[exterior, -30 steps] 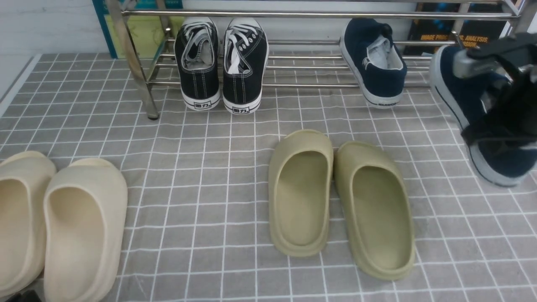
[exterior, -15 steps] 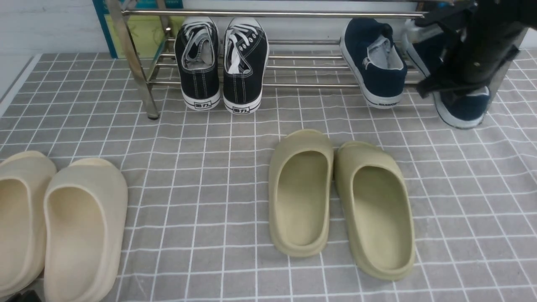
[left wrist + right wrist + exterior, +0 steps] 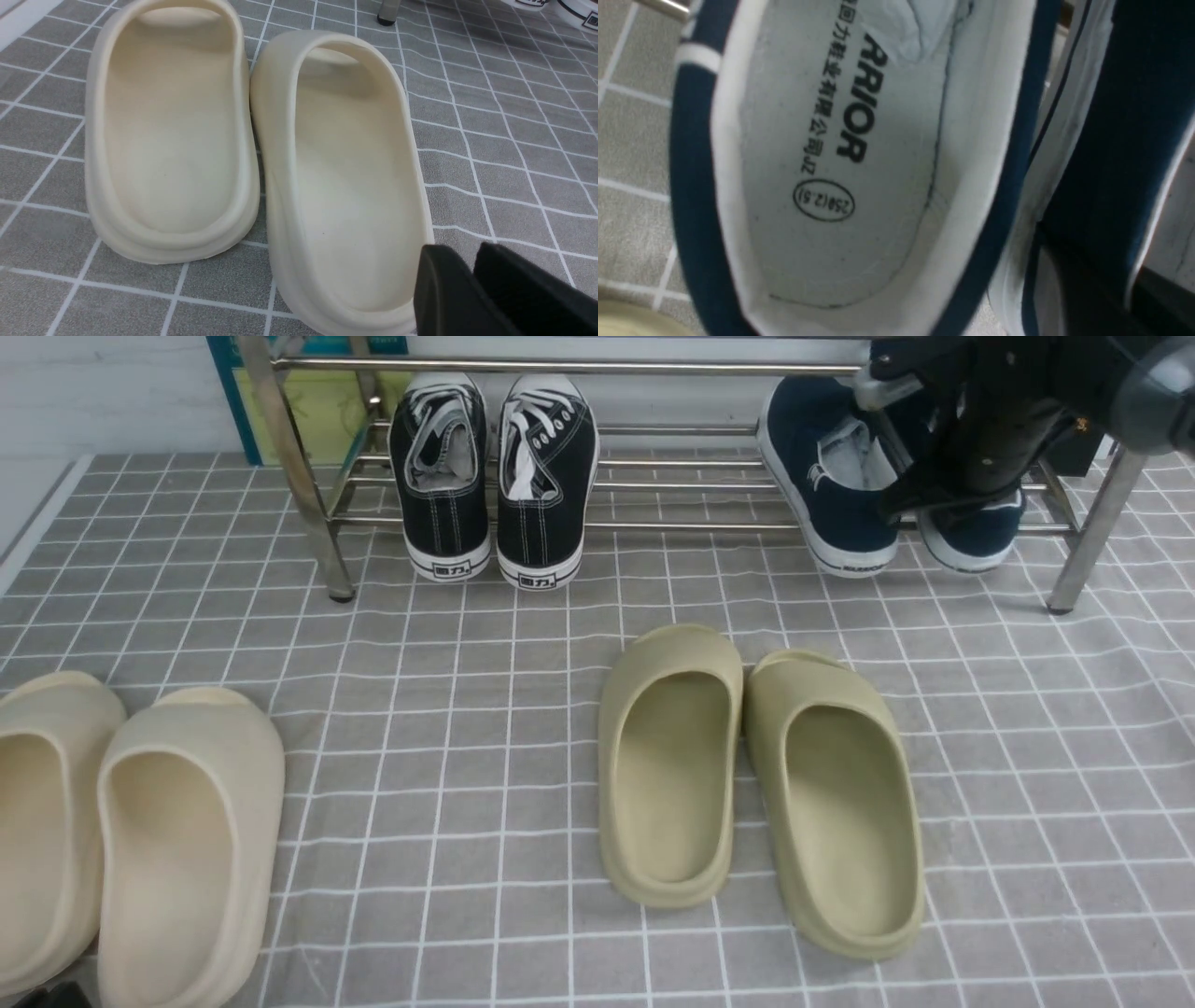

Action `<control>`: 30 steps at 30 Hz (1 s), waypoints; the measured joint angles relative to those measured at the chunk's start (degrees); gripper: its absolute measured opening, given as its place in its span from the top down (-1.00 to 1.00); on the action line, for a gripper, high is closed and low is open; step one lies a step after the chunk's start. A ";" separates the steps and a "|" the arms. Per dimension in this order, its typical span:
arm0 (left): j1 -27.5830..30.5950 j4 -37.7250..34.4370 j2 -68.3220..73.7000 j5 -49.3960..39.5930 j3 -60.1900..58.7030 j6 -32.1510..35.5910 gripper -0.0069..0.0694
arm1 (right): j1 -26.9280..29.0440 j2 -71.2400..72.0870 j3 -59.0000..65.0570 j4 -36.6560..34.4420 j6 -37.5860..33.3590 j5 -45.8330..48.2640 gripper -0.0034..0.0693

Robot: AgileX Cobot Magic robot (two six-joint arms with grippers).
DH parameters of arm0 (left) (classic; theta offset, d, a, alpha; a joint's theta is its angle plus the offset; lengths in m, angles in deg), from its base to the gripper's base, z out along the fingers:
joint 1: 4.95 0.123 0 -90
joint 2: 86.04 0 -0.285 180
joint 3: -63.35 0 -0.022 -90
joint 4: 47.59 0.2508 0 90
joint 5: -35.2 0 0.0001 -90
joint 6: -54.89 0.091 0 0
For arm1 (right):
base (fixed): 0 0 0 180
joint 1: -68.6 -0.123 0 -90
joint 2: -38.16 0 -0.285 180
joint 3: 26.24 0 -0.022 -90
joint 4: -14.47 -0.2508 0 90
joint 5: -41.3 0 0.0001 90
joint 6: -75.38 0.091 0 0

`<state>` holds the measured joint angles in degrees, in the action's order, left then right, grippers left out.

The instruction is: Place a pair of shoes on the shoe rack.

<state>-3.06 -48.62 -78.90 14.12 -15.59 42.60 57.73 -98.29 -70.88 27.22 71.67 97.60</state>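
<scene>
Left end effector hangs near the cream slides, jaws close together and empty; full closure cannot be determined. Farther back, the first navy shoe rests on the shoe rack. The second navy shoe sits beside it under the right end effector; grip indeterminate.

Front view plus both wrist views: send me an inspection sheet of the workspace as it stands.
Surface: grey checked cloth, slightly wrinkled.
Job's things: first navy shoe and second navy shoe both on the shoe rack, heels overhanging its front bar.
Clutter: black sneakers on the rack; olive slides and cream slides on the cloth.
Grippers: right gripper at the second navy shoe's collar, grip unclear; left gripper near the cream slides, fingers together, empty.
Cables: nothing seen.
Surroundings: white wall, poster behind the rack.
</scene>
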 joint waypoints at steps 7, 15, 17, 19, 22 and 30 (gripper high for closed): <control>0.00 0.00 0.00 0.00 0.00 0.00 0.52 | 0.00 0.94 -0.64 -0.87 1.07 0.87 0.14; 0.00 0.00 0.00 0.05 0.00 0.00 0.52 | -0.05 11.40 -0.21 -7.28 -2.03 14.34 -0.04; 0.00 0.00 0.00 0.05 0.00 0.00 0.52 | -0.05 14.95 1.79 -8.61 -2.37 14.57 0.05; 0.00 0.00 0.00 0.05 0.00 0.00 0.52 | -0.10 19.64 5.06 -10.27 -2.43 14.76 0.20; 0.00 0.00 0.00 0.05 0.00 0.00 0.52 | -0.10 29.54 13.23 -13.26 -2.54 15.02 0.51; 0.00 0.00 0.00 0.05 0.00 0.00 0.48 | -0.10 57.48 40.35 -14.17 -0.91 7.02 0.92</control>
<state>-3.06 -48.62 -78.90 14.17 -15.59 42.60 57.63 -40.81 -30.53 13.05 70.76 104.62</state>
